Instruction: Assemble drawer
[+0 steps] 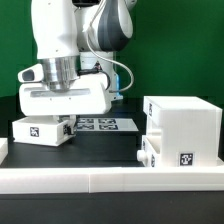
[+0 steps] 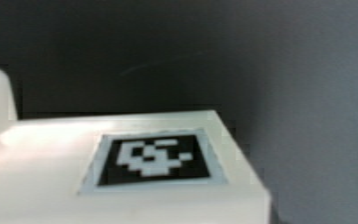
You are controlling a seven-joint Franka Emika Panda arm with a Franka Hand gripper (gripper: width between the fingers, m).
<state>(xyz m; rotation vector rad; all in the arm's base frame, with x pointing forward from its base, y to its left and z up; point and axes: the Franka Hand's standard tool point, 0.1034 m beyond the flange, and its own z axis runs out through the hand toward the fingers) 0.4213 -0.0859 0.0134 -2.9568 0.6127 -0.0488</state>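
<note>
The drawer's large housing (image 1: 186,128) stands on the dark surface (image 1: 105,146) at the exterior view's right, with a small tray (image 1: 148,152) touching its side toward the exterior view's left. The other small tray (image 1: 40,129) sits well apart at the exterior view's left — its tag (image 2: 153,158) shows large in the wrist view. The tool (image 1: 62,114) hangs just above this tray; it is clenched. Between the parts lies the marker board (image 1: 100,123) — a long white rail (image 1: 110,181) runs along the front.
</note>
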